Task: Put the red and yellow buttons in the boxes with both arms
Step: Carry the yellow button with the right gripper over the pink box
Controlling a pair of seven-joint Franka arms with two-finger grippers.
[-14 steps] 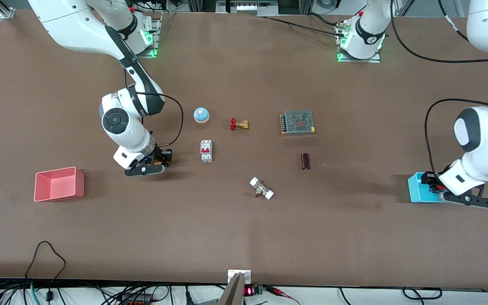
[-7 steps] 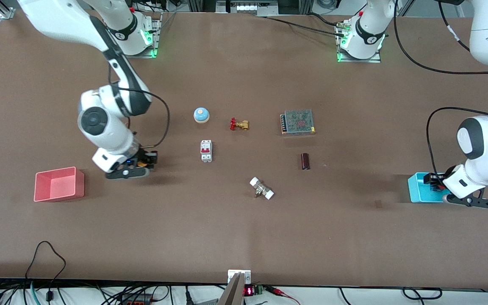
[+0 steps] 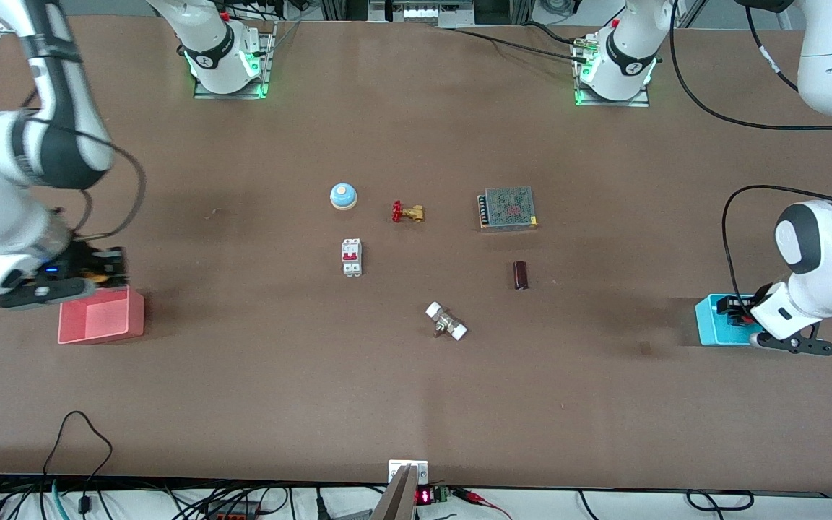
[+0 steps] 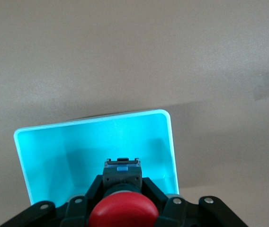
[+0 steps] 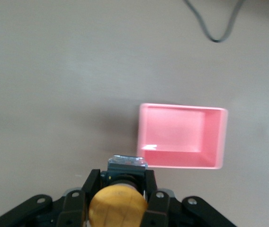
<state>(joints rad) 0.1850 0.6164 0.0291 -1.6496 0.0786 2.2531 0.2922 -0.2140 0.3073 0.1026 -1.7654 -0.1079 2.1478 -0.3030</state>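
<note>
Left gripper (image 4: 123, 201) jaws pinching red button (image 4: 122, 213) over cyan box (image 4: 167, 142), lower right of front view: release low, centered. Right gripper (image 5: 120, 201) jaws pinching yellow button (image 5: 118, 208) near pink box (image 5: 219, 137), left edge: center first.

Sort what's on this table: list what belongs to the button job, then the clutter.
Job: red button in left gripper over cyan box; yellow button in right gripper by pink box.
Clutter: bell, brass valve, breaker, power supply.

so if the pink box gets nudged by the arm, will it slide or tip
The pink box looks thin-walled, empty and low, so it probably slides readily rather than tipping. The right gripper carrying the yellow button is well above its rim, but light contact could shift it.
</note>
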